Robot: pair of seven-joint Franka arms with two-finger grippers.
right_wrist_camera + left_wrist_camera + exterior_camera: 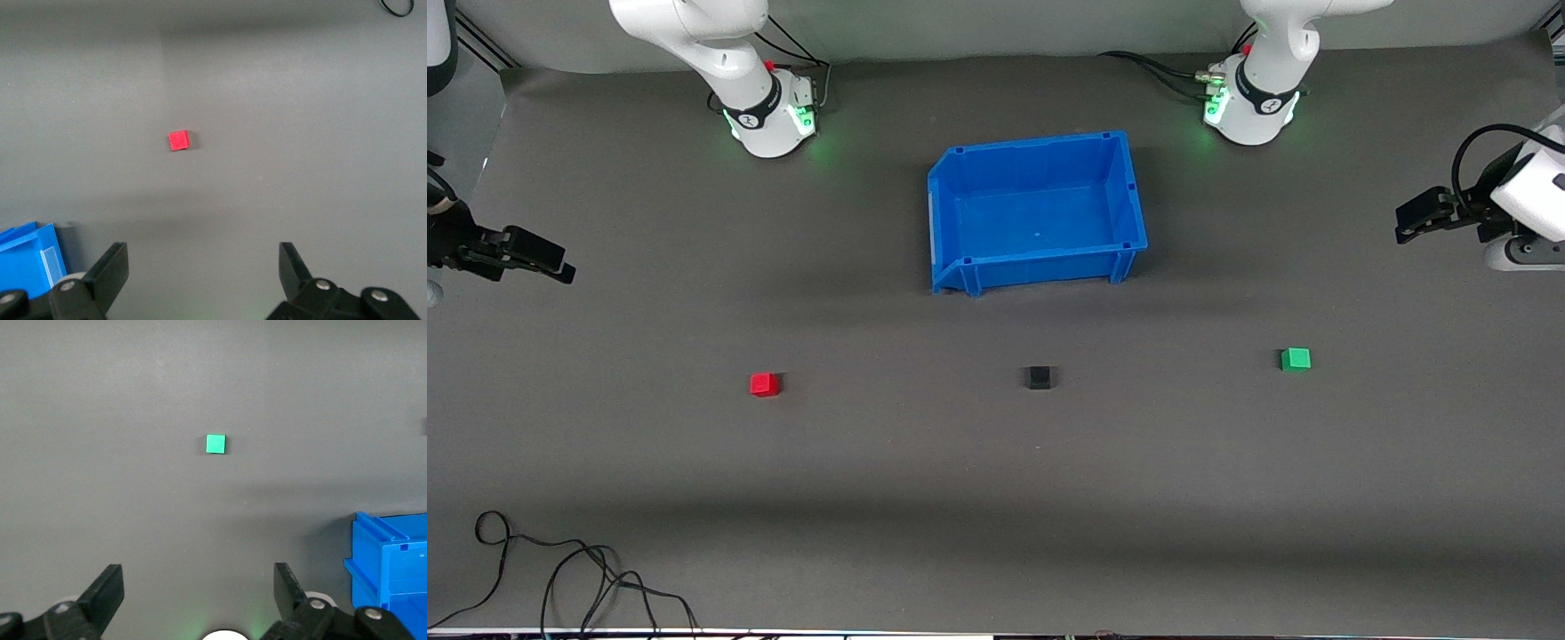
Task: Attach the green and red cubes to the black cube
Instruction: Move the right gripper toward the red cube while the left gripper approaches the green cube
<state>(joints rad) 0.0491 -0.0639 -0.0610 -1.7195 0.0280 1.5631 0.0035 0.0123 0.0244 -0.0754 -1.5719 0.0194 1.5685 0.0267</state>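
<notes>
Cubes are lying apart: green cube [1296, 359] and red cube [764, 384] flanking black cube [1039, 378], clear of spread fingers of left gripper [199, 588] and right gripper [203, 267].

blue bin [960, 200], loose black cable [560, 578]

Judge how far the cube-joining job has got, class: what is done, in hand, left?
Done: nothing; red cube, black cube and green cube lie apart on the table. In hand: nothing; left end effector and right end effector hang open and empty. Left: both attachments.
</notes>
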